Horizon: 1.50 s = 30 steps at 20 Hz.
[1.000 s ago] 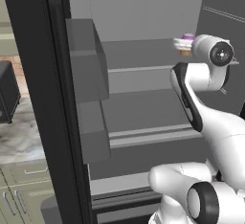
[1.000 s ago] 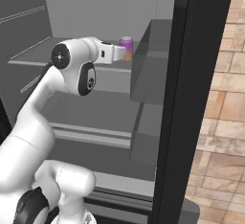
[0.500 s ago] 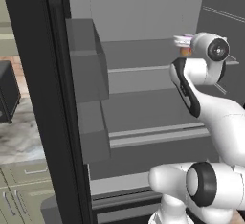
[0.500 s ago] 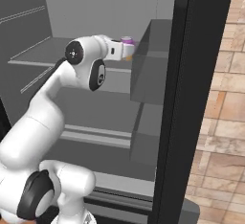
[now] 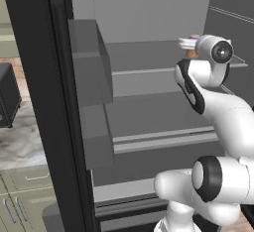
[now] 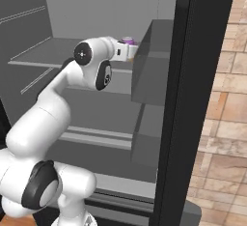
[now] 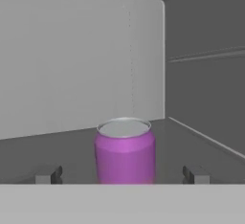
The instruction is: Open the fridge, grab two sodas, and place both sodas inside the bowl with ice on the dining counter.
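Observation:
The fridge [image 5: 149, 18] stands open, its grey shelves facing me. A purple soda can with a silver top [image 7: 125, 151] stands upright on the upper shelf [image 7: 72, 149]. My gripper [image 7: 122, 175] is open, one fingertip [image 7: 48, 175] to each side of the can and clear of it. In the left base view the arm reaches onto that shelf, and the gripper [image 5: 186, 42] is at the can [image 5: 191, 52]. From the right base view the can's purple top [image 6: 128, 40] peeks over the gripper [image 6: 130, 50], close to the door bin.
The black fridge door [image 5: 34, 102] with grey bins [image 5: 89, 62] stands open on the left, and the other door [image 6: 193, 85] with its bins [image 6: 149, 61] on the right. A lower shelf [image 5: 163, 137] lies beneath. A marble counter [image 5: 20, 142] and green cabinets [image 5: 20, 196] lie far left, a brick wall [image 6: 226, 123] right.
The arm has stretched a little further onto the shelf toward the can. The fingers stay open and the can has not moved.

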### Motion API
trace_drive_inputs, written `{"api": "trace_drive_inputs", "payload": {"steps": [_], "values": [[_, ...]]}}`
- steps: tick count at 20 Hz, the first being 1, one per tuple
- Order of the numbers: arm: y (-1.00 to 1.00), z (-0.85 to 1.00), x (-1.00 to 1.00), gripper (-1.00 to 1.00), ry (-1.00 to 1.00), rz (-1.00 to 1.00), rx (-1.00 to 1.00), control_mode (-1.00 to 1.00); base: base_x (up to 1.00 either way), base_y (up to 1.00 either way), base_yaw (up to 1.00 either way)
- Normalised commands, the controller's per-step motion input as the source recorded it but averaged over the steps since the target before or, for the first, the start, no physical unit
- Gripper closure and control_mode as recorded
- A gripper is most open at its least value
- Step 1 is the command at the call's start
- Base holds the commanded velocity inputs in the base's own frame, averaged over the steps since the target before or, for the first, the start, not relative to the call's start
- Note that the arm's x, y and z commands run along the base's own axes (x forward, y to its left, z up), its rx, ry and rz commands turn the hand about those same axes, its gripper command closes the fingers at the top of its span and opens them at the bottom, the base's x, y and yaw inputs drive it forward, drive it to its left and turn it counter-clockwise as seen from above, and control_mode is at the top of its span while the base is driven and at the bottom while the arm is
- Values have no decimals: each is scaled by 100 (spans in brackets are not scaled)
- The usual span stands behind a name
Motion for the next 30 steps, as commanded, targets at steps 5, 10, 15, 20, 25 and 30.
{"api": "trace_drive_inputs", "payload": {"steps": [5, 10, 15, 20, 25, 30], "values": [[-8, -15, 22, -100, 0, 0, 0, -100, 0, 0, 0], [-6, -11, 25, -100, 0, 0, 0, -100, 0, 0, 0], [-4, -9, 26, -100, 0, 0, 0, -100, 0, 0, 0], [-9, -10, 27, 100, 0, 0, 0, -100, 0, 0, 0], [-8, -8, 10, 100, 0, 0, 0, -100, 0, 0, 0], [0, -1, -3, 100, -1, 0, 0, -100, 0, 0, 0]]}}
